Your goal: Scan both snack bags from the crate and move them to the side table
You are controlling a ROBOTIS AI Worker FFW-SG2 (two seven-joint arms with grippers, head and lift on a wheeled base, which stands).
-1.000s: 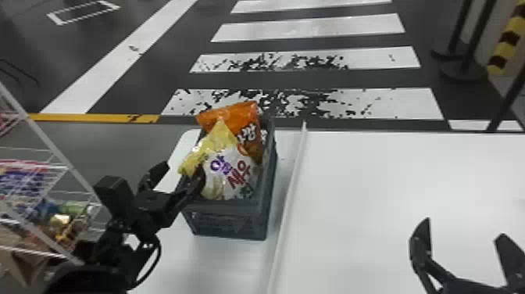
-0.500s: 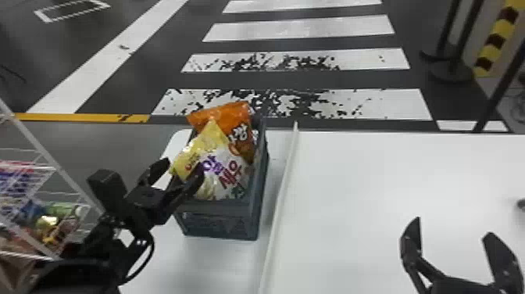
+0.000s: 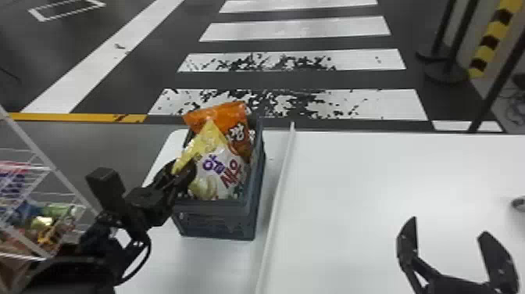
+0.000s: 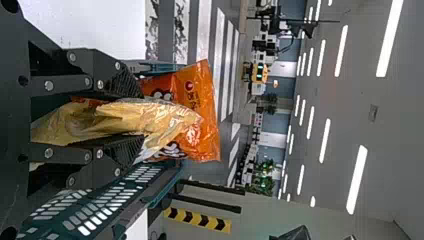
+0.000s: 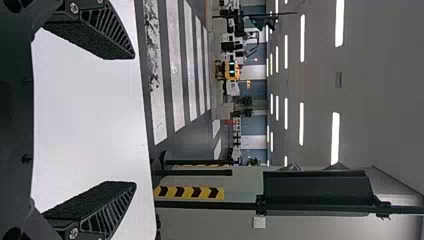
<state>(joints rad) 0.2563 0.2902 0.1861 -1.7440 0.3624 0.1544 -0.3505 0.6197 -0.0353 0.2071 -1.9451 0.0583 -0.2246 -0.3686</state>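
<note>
In front of you, the yellow-and-white snack bag (image 3: 215, 168) leans in the crate (image 3: 216, 224), printed face towards you, its pointed top upward, its long axis running roughly up and down. Behind it, the orange snack bag (image 3: 222, 115) pokes above the crate's rim. Your left gripper (image 3: 183, 168) is at the yellow-and-white bag's left edge; in its wrist view you see the pads pinching the crumpled yellow film. Your left arm slants in from the lower left. Your right gripper (image 3: 449, 226) is parked over the white table (image 3: 363, 195), fingers spread.
</note>
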